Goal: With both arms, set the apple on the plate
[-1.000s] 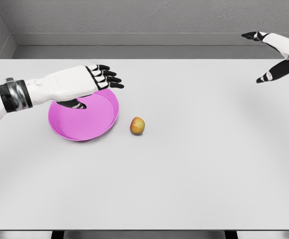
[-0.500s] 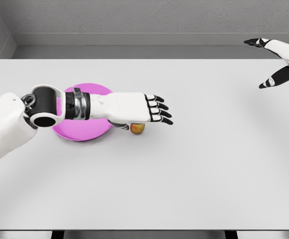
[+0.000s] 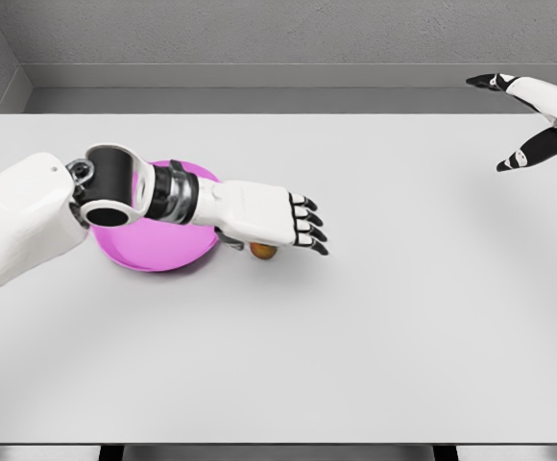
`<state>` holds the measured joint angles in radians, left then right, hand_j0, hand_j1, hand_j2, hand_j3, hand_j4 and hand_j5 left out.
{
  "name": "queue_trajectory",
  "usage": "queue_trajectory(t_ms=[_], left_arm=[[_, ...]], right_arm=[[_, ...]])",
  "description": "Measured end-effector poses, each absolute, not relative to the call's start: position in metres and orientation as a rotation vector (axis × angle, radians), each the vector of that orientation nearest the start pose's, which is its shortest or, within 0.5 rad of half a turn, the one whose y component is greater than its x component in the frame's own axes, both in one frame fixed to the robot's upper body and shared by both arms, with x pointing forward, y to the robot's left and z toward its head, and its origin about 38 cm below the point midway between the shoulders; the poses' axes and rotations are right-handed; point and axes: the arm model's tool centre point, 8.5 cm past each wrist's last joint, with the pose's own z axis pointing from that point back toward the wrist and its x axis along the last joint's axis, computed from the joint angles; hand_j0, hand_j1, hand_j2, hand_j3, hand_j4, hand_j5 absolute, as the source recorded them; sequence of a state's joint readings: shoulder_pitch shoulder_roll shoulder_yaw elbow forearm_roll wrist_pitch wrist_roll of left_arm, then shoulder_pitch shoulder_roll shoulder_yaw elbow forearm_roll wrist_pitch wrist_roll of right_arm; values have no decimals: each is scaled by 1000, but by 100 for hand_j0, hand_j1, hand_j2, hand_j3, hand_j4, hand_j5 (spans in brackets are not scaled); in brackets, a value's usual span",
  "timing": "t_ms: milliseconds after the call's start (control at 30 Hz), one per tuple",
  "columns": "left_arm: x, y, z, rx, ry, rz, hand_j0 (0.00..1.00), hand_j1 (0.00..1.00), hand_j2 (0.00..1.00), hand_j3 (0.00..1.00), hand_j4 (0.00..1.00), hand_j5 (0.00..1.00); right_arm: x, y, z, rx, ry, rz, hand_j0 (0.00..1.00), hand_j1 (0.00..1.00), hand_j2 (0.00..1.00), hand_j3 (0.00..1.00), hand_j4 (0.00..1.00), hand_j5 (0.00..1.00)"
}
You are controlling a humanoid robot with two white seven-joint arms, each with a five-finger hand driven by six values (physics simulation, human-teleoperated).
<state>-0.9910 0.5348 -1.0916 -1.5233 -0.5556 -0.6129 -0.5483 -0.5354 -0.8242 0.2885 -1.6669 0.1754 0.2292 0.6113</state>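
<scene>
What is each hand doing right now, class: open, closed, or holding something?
Left hand: open, fingers extended over the apple, not gripping it.
Right hand: open, holding nothing.

Count: 1 table (image 3: 355,327). On it: 1 pink plate (image 3: 154,252) toward the left side, 1 apple (image 3: 263,252) just right of the plate, mostly hidden. Hands: 2, left hand (image 3: 277,219) over the apple, right hand (image 3: 528,115) far right of the plate.
</scene>
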Motion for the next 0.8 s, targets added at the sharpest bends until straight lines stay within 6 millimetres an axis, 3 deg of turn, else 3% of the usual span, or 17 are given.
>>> queue_trajectory(t_ms=[400,800], left_arm=[[431,111,214,-286,1416,2871,100,100,100,100,100,100],[435,92,206,-232,1425,2878,100,100,100,100,100,100]], right_arm=[[443,-358,288,-521,-1277,1264,100,100,100,100,100,100],[443,-358,288,-523,-1276,1265,100,100,100,100,100,100]])
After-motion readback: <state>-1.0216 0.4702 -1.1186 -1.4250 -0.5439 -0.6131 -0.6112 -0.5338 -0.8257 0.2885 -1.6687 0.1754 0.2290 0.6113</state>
